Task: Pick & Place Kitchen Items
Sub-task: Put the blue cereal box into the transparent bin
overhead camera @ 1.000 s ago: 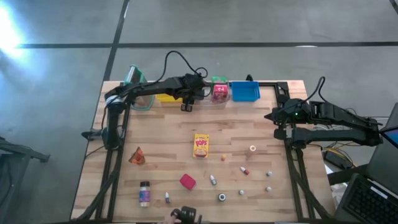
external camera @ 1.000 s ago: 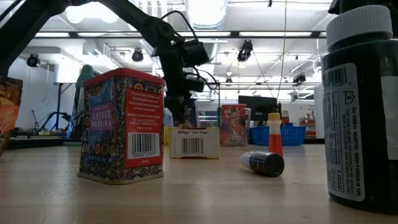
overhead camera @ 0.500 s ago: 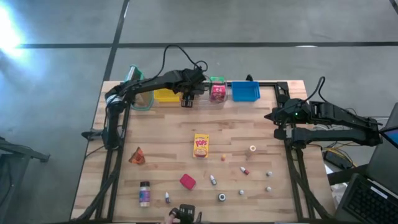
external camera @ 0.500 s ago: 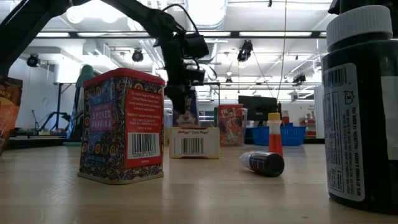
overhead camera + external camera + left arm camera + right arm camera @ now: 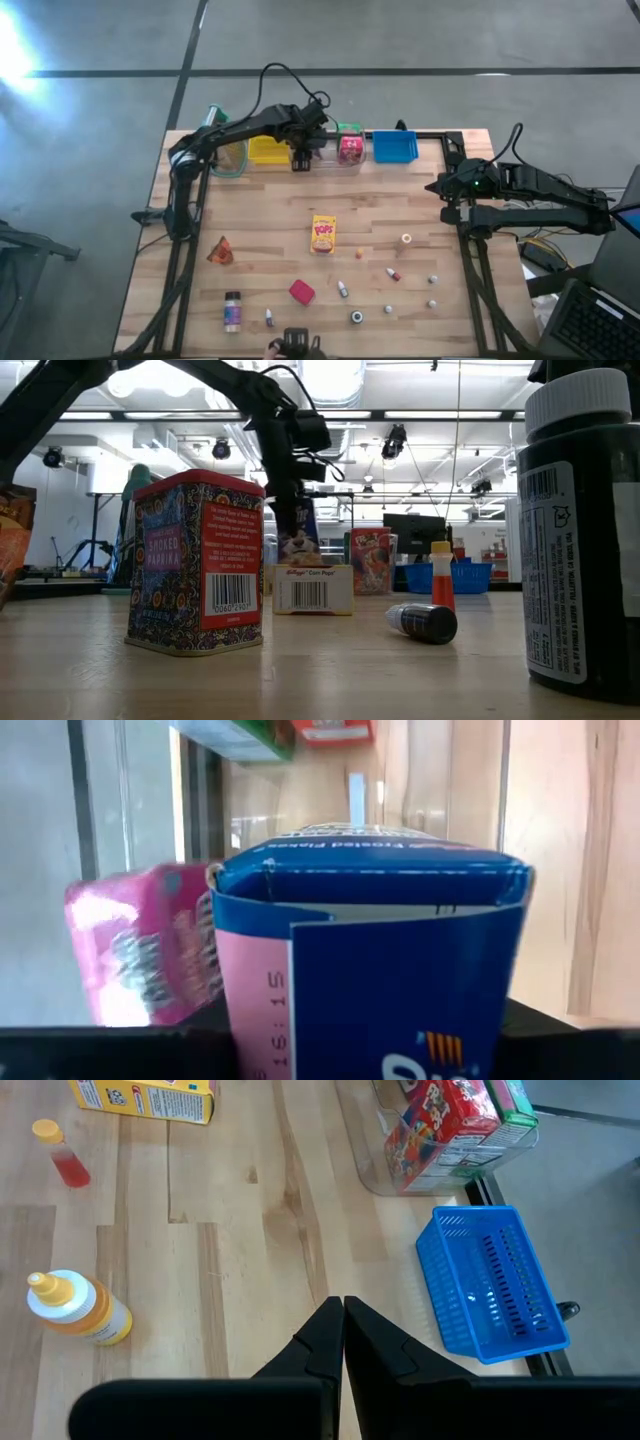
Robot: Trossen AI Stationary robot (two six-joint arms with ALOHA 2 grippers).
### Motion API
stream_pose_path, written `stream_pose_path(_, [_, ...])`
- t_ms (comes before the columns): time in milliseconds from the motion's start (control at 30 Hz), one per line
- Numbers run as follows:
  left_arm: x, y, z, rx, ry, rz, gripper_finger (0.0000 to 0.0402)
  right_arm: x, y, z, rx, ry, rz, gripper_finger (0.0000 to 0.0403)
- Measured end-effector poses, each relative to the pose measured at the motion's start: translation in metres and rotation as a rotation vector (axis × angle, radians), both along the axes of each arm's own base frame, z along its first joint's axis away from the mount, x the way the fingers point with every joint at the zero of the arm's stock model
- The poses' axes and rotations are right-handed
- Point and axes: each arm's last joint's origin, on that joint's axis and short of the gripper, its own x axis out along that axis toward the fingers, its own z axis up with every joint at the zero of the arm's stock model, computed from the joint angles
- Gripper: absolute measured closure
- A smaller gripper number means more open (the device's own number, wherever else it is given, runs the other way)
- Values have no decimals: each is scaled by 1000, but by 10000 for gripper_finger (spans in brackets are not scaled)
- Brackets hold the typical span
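Note:
My left gripper (image 5: 300, 160) is at the table's far edge, shut on a blue mini box (image 5: 370, 960) (image 5: 297, 545). It stands at the clear bin's (image 5: 330, 164) left end, between that bin and the yellow bin (image 5: 265, 151). A pink box (image 5: 351, 150) (image 5: 140, 955) stands in the clear bin. On the table lie a yellow Pops box (image 5: 323, 233), an orange wedge (image 5: 221, 250), a red block (image 5: 301, 291), a purple-labelled jar (image 5: 233, 311) and several tiny bottles (image 5: 394, 274). My right gripper (image 5: 343, 1305) waits shut at the right edge (image 5: 440, 188). My left gripper pinches the blue mini box between its two fingers (image 5: 560, 1025), one on each broad side (image 5: 500, 960). The fingers come from above, pointing down. The box hangs upright below them; its lower end is hidden behind the yellow box in the low view.
A blue basket (image 5: 393, 147) stands at the far edge right of the clear bin, and a green-rimmed bowl (image 5: 225, 157) left of the yellow bin. Bare wood lies between the bins and the yellow Pops box. A small yellow-capped bottle (image 5: 78, 1308) lies near my right gripper.
My left gripper has lifted the blue box a little at the clear bin's left end, staying shut on it. The right arm has kept still.

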Motion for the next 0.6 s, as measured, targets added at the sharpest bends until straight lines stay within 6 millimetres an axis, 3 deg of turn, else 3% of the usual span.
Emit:
stream_pose_path(300, [8,10,-28,-22,63,16,236,0,0,0,0,0,0,394])
stream_pose_path(600, [6,18,-33,43,117,22,236,0,0,0,0,0,0,394])
